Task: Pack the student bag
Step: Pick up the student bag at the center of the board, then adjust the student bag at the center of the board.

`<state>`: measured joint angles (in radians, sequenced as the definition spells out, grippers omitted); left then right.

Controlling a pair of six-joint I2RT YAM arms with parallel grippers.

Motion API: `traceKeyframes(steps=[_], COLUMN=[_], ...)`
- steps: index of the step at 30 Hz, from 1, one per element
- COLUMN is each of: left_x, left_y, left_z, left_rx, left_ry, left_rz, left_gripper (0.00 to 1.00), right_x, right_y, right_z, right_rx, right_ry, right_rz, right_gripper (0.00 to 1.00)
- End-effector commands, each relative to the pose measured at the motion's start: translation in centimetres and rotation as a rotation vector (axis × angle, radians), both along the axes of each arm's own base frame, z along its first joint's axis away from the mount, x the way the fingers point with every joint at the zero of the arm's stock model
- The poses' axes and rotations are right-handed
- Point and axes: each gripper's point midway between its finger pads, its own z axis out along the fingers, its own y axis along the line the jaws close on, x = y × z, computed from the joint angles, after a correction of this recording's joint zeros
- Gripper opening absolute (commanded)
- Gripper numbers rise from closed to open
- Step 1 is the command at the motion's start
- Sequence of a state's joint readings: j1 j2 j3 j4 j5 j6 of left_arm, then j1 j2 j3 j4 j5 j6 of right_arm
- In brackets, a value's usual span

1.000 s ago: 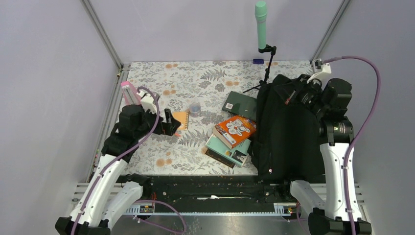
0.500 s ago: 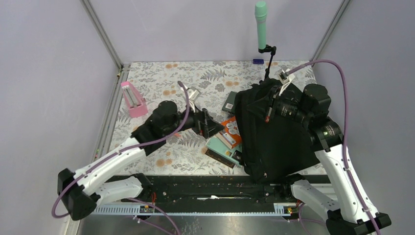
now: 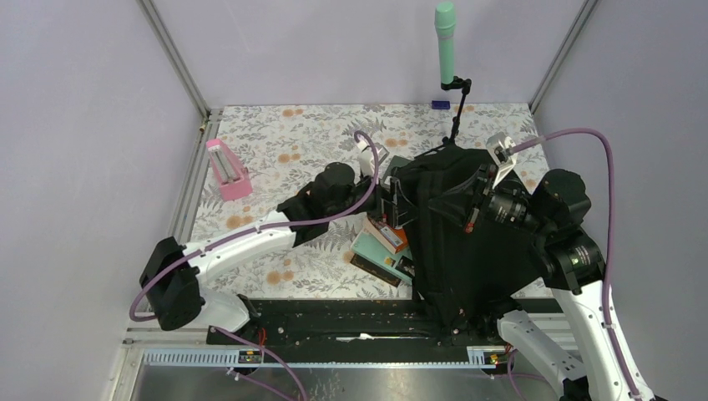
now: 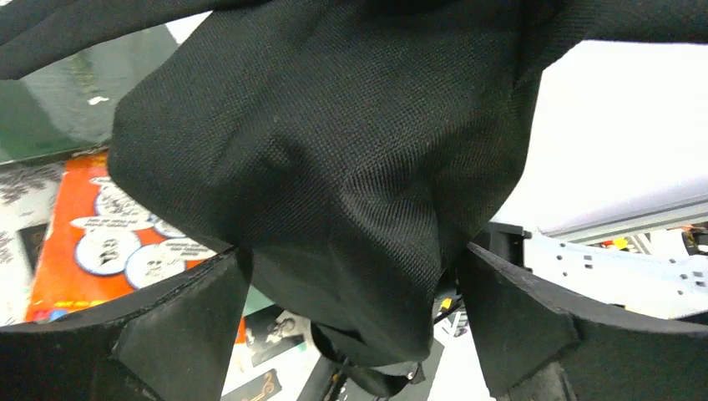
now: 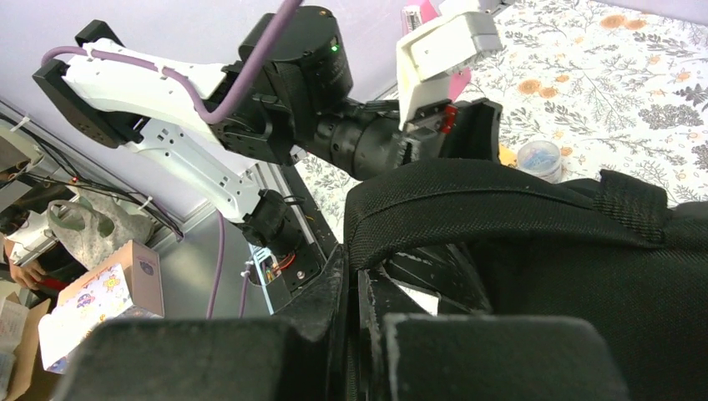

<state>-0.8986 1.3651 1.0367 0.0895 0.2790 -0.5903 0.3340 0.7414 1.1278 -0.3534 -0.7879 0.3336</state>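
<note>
The student bag [image 3: 467, 251] is a large black backpack at the right of the table, its top pulled up. My right gripper [image 3: 474, 199] is shut on a black strap at the bag's top [image 5: 501, 209]; in the right wrist view its jaws [image 5: 359, 284] are pressed together on the fabric. My left gripper [image 3: 391, 205] is at the bag's upper left edge. In the left wrist view it [image 4: 351, 326] is wide open, with a fold of the bag's black fabric [image 4: 334, 167] hanging between the fingers [image 4: 184, 326].
A pile of books [image 3: 380, 246] with an orange cover [image 4: 108, 242] on top lies left of the bag, partly under it. A pink stand [image 3: 225, 167] is at the far left, a green microphone [image 3: 445, 42] at the back, and a small round container [image 5: 538, 159] on the cloth.
My left arm has swung from the left side across the table to the bag's edge. My right gripper has pulled the bag's top up and leftward over the books.
</note>
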Motion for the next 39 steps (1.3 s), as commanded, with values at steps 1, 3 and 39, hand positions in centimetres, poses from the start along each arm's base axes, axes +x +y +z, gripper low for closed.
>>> traceKeyframes(steps=[1,3,39], left_x=[0.2,0.0,-4.0], left_y=[-2.7,-2.9,11.9], left_z=[4.8,5.4,19.6], left_rx=[-0.127,-0.132,-0.058], left_ry=[-0.076,-0.094,-0.610], left_rz=[-0.013,-0.018,0.175], left_gripper=[0.74,0.46,0.00], right_x=[-1.6,-1.7,3.9], right_y=[0.1,-0.1,-1.7], right_z=[1.8,1.9,-2.9], right_rx=[0.022,0.017,0.060], right_ry=[-0.090,-0.098,-0.053], right_rz=[0.056,0.041,-0.248], right_gripper=[0.00,0.00,0.99])
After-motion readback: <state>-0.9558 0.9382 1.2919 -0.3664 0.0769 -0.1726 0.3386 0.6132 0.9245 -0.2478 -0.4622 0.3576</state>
